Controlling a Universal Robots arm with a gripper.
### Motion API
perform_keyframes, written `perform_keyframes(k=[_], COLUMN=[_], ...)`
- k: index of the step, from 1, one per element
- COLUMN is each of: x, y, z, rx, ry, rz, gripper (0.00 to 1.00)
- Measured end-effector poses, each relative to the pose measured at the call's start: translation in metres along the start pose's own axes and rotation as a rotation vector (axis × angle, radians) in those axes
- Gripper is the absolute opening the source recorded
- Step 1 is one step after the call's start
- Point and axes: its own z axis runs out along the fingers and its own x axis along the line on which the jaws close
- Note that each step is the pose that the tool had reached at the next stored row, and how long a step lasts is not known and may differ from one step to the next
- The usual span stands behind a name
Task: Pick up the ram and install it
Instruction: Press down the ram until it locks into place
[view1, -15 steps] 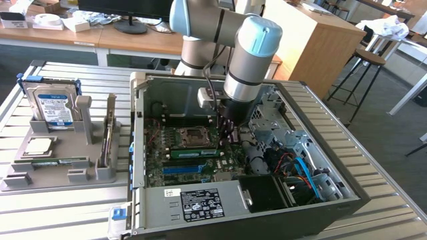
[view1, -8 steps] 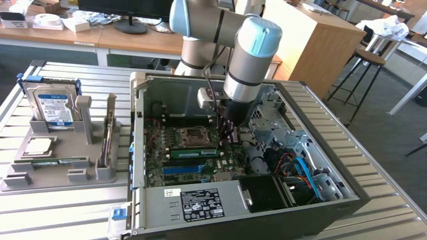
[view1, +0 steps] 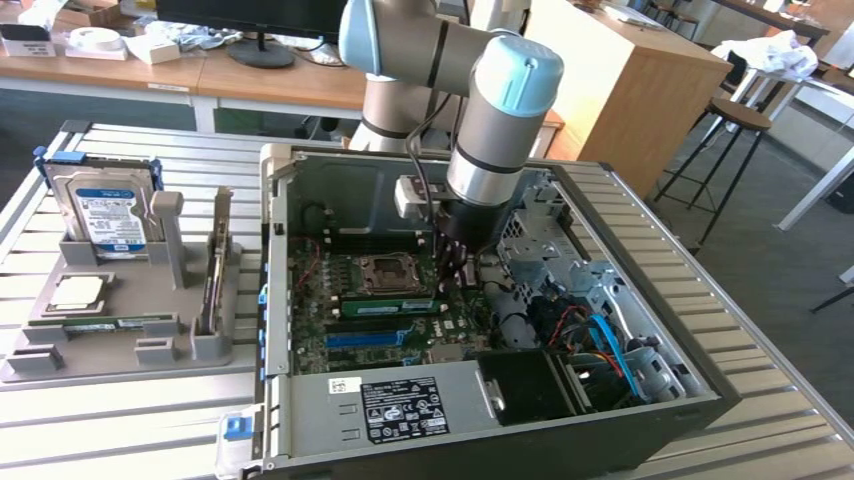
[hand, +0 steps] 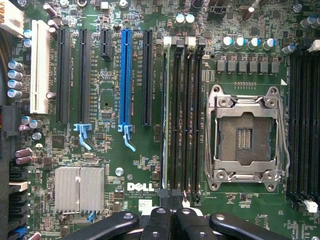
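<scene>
Hovering above motherboard (hand: 125, 165), gripper (hand: 170, 220) jaws pressed together, empty. Ram (view1: 388, 306) sits in slot beside CPU socket (hand: 245, 137). Judgement: press evenly along ram so latches engage.

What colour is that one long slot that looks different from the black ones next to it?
Bright blue. The expansion slot shows best in the wrist view.

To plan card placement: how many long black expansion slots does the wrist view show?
3: one long black slot beside the white slot, a second alongside, a third between the blue slot and the memory slots.
</scene>
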Motion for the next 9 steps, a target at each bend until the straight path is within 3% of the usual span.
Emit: perform_keyframes(k=[9], x=[0.0], y=[0.0], z=[0.0014], rx=[-0.0001], ry=[0.0001], rz=[0.0], gripper=[0.1])
